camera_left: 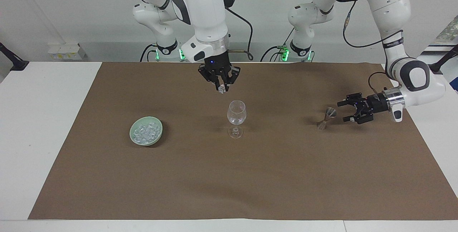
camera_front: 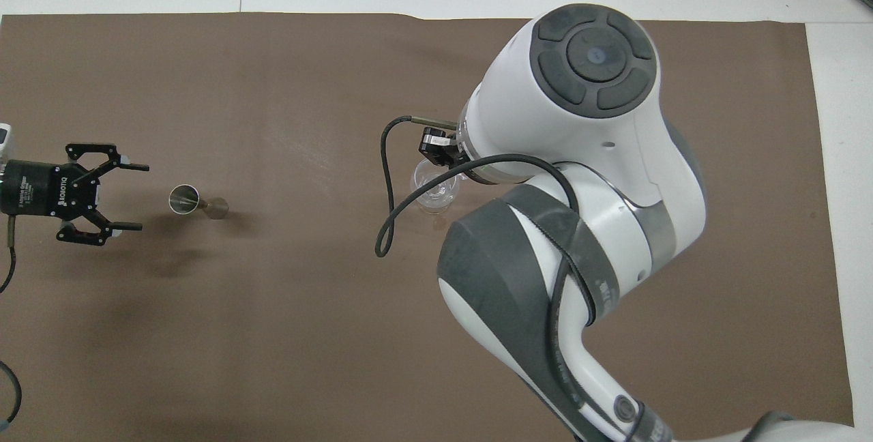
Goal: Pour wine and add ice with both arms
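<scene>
The right gripper (camera_left: 222,88) is pinching one small clear chunk of ice (camera_left: 221,89) above the clear stemmed wine glass (camera_left: 236,116) for dropping in, while the left gripper (camera_left: 349,109) is hanging spread beside the small metal jigger (camera_left: 326,117), apparently finished pouring.

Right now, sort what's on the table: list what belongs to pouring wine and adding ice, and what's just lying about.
Job:
- right gripper shut on an ice cube, over the wine glass
- green bowl of ice
- metal jigger
- left gripper, open beside the jigger

Lying about:
- brown mat
</scene>
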### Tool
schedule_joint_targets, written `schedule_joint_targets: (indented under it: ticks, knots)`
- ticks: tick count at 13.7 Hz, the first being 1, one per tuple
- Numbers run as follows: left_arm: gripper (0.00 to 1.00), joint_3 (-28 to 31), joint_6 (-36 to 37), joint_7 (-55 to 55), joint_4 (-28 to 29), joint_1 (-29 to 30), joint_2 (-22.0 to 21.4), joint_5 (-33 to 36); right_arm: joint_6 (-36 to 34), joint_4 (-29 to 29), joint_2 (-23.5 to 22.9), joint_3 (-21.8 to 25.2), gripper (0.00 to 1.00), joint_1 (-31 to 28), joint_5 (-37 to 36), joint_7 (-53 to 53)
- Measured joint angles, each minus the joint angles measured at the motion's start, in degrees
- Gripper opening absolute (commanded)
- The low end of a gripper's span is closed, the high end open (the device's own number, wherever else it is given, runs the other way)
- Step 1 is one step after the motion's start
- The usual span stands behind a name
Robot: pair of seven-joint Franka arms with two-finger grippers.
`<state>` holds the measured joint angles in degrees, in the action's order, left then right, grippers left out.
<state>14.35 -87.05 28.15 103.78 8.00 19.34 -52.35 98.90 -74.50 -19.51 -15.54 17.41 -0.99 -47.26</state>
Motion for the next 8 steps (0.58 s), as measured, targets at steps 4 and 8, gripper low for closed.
schedule_joint_targets:
  ticks: [4,8]
  knots:
    - [1.00,-0.93,-0.01,0.25,-4.75,-0.25,-2.01,6.47,0.11,0.39,-1.09,0.00,0.00,0.90,-0.83,-0.01]
    - [1.00,-2.56,0.03,0.32,-9.36,-0.26,-3.79,11.66,1.46,0.50,-3.07,-0.01,0.00,2.59,-2.49,-0.58]
